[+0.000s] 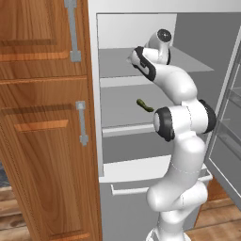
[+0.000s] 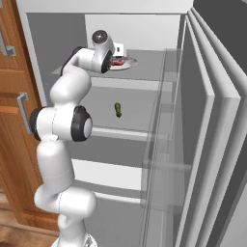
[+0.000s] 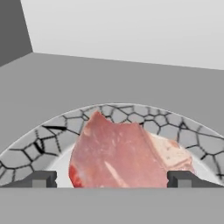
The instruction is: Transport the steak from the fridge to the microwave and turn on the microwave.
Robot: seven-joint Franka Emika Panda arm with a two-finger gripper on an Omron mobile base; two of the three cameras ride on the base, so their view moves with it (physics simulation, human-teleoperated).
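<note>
Resting on its plate (image 3: 48, 131) in the fridge (image 1: 141, 66): steak (image 3: 118, 153), ungrasped; gripper (image 3: 111, 179) spread wide, straddling it; microwave steps pending.

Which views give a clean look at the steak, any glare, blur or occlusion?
Hand view: sharp, flat even lighting, no glare; steak on the crackle-pattern plate, between the open gripper tips. Right base view: steak is a small red sliver, mostly hidden behind the hand. Left base view: arm blocks it; the pickle is crisp.
</note>
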